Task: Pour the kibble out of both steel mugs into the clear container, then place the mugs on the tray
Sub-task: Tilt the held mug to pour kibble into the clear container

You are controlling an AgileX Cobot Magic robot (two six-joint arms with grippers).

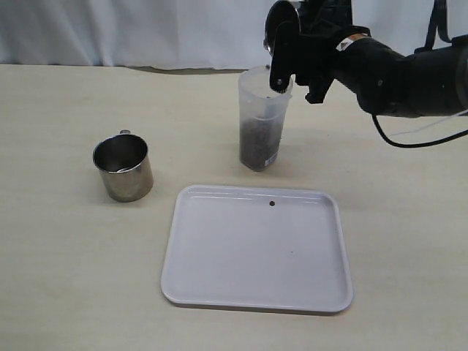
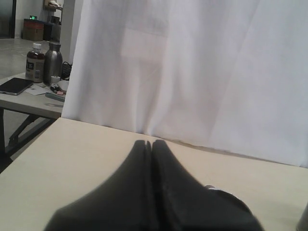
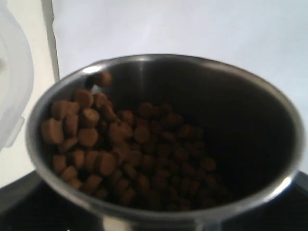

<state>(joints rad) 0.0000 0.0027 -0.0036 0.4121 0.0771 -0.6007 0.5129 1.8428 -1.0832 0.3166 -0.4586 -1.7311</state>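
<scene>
My right gripper (image 1: 287, 51) is shut on a steel mug (image 1: 281, 29), held tipped over the mouth of the clear container (image 1: 263, 95). In the right wrist view this mug (image 3: 163, 62) still holds kibble (image 3: 120, 149), piled toward its lower lip, with the container's rim (image 3: 14, 82) just beside it. The container stands upright behind the tray and is more than half full of kibble (image 1: 259, 142). The other steel mug (image 1: 123, 167) stands upright and looks empty on the table at the left. The white tray (image 1: 219, 285) lies at the front. My left gripper (image 2: 151, 142) is shut on nothing, high over the table.
A single pellet (image 1: 272, 203) lies on the tray near its far rim. A white curtain (image 1: 131, 29) hangs along the back of the table. Beyond the table's edge stands a side table with bottles (image 2: 44, 61). The right arm's cable (image 1: 409, 139) hangs near the back right.
</scene>
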